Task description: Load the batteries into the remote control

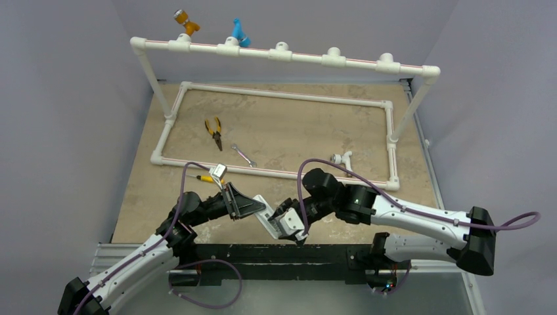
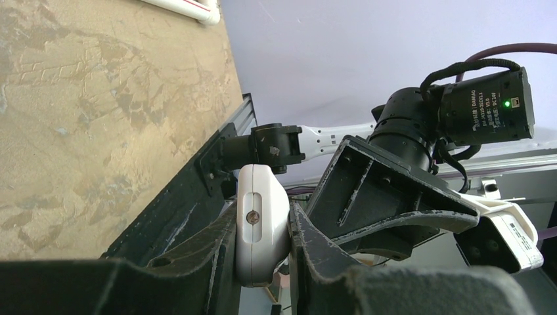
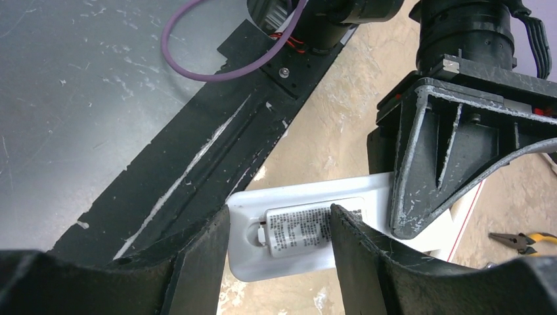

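Left wrist: left gripper clamps the white remote control across its thickness. The right gripper stands spread over the remote's labelled back; contact unclear.

White arms with black joints, looping purple cables and scuffed black claws

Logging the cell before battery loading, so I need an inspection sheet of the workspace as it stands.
Surface: tan table, metal strip at near edge.
Job's things: remote control held up, back showing; batteries not seen.
Clutter: pliers, wrench, screwdriver, pipe fitting.
Hands: left hand shut on remote control; right hand open over it.
Cables: purple cables loop from both arms.
Surroundings: white pipe frame, plain walls.
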